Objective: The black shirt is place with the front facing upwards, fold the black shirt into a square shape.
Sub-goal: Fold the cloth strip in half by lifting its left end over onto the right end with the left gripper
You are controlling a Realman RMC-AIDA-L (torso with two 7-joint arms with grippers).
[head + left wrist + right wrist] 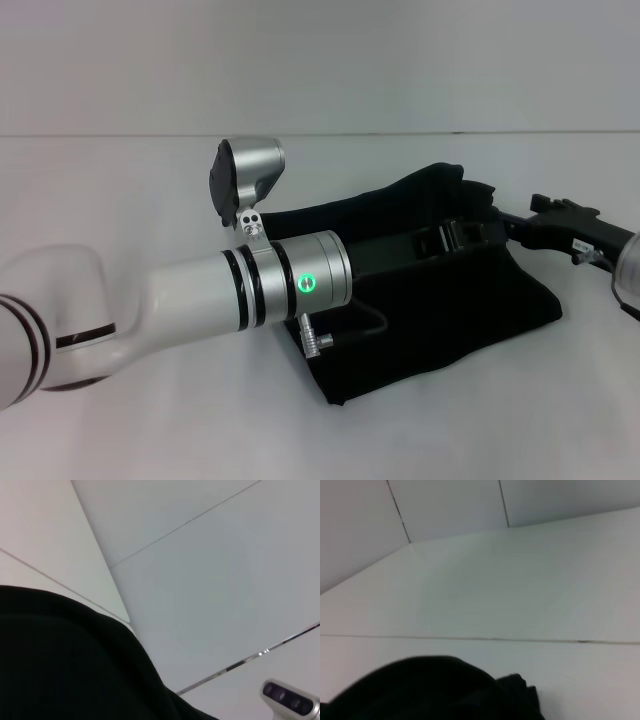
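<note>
Left arm: the white arm crosses the head view from lower left to the centre, ending at a silver wrist with a green light.
Left gripper (455, 238): a black part reaching from that wrist over the cloth, right of centre; whether its fingers are open or closed cannot be told.
Black shirt (450, 320): it lies bunched on the white counter (120, 200), centre to right of the head view, raised into a ridge around the left gripper, with its lower part spread flat toward the lower right.
Left wrist view: black cloth (65, 665) fills the lower left.
Right wrist view: black cloth (435, 690) sits at the bottom edge.
Right gripper (565, 225): black, at the right edge, just beside the upper right of the shirt; its fingers cannot be judged.
</note>
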